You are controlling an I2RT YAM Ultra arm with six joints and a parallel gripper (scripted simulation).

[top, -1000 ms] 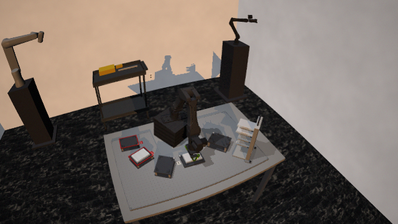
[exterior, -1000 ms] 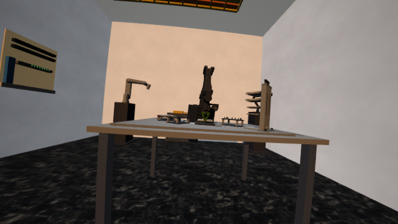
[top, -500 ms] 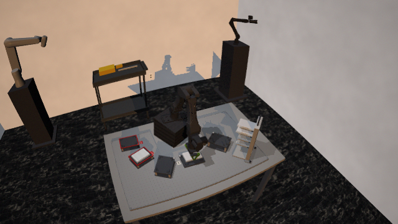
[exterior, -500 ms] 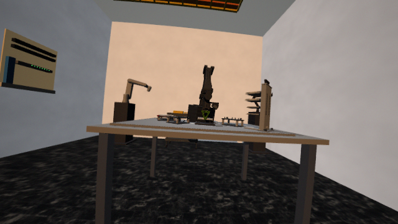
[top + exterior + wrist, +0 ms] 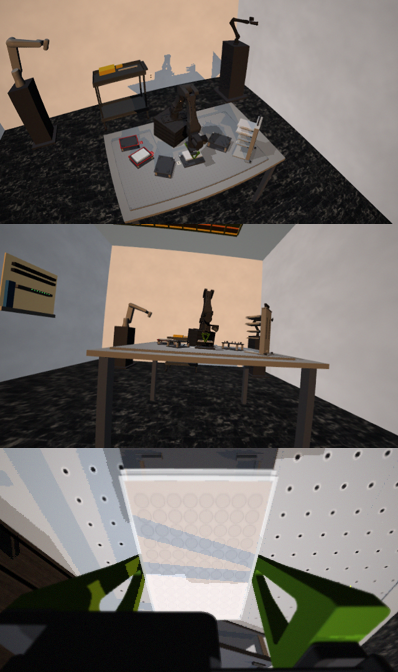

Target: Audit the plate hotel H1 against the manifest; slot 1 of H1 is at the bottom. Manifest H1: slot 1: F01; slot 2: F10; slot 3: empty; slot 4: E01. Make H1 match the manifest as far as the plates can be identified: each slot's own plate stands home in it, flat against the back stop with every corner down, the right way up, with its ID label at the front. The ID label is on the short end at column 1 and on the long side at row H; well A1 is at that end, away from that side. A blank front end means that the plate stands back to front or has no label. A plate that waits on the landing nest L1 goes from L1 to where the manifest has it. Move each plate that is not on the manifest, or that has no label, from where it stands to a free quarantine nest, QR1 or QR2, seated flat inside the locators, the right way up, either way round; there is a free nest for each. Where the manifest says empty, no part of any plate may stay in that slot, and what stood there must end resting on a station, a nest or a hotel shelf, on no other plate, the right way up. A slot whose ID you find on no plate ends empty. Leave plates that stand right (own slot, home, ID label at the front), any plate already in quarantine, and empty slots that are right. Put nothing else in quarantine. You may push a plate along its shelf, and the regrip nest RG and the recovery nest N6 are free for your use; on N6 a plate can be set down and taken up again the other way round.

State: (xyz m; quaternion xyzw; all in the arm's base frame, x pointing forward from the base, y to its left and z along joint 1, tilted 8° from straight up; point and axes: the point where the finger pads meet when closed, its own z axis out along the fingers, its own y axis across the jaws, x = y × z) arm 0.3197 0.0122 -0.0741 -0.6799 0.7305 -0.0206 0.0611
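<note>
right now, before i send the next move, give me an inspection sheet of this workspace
surface: grey perforated table, no spills seen
job's things: clear well plate over its nest; tan plate hotel holds plates; red-framed nest bare, the other holds a white plate
clutter: nothing seen
grippers: green-fingered gripper closed on the clear plate's long sides
cables: nothing seen
surroundings: black cart carrying a yellow box; two arms on dark pedestals
</note>
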